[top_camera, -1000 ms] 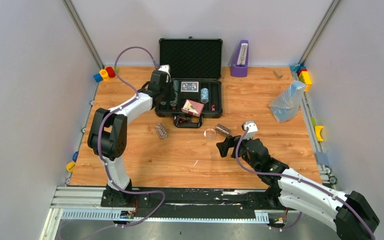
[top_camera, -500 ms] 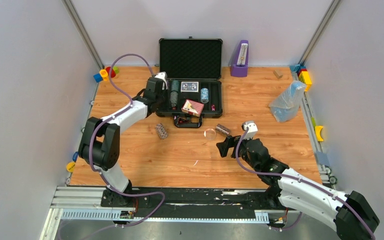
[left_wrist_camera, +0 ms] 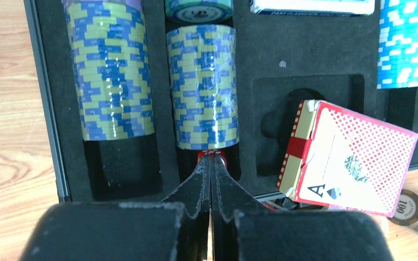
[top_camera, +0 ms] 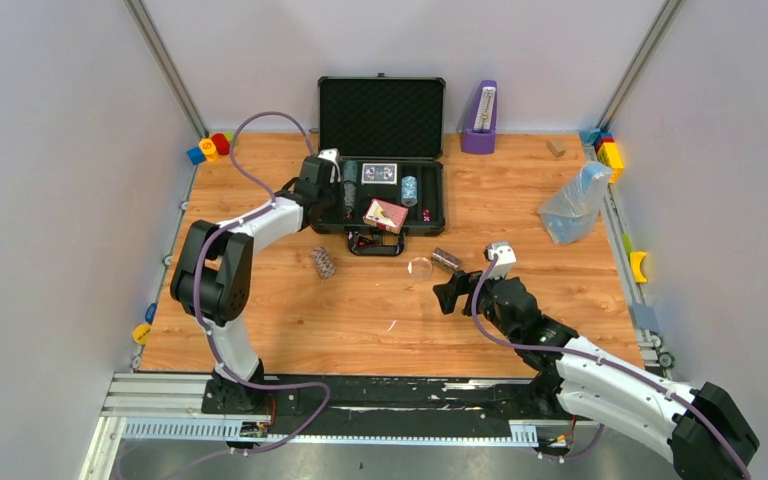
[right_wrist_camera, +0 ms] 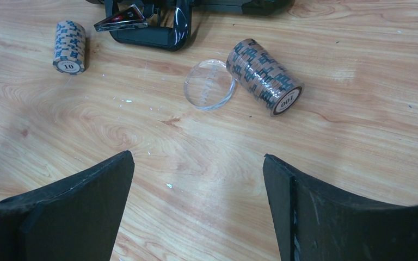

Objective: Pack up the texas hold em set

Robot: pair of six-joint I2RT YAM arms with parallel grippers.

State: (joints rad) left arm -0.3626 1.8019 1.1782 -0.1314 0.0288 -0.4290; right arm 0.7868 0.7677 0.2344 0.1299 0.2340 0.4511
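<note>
Jaws of my left gripper (left_wrist_camera: 211, 162) sit pressed together over the black foam-lined briefcase (left_wrist_camera: 299, 54) (my right gripper (right_wrist_camera: 196, 159) gapes wide).

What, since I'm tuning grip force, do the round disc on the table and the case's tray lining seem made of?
The disc: clear, glossy plastic or glass, likely; the table shows through it. The tray lining: matte black foam, apparently; soft-edged cut-out slots hold the chip rolls.
</note>
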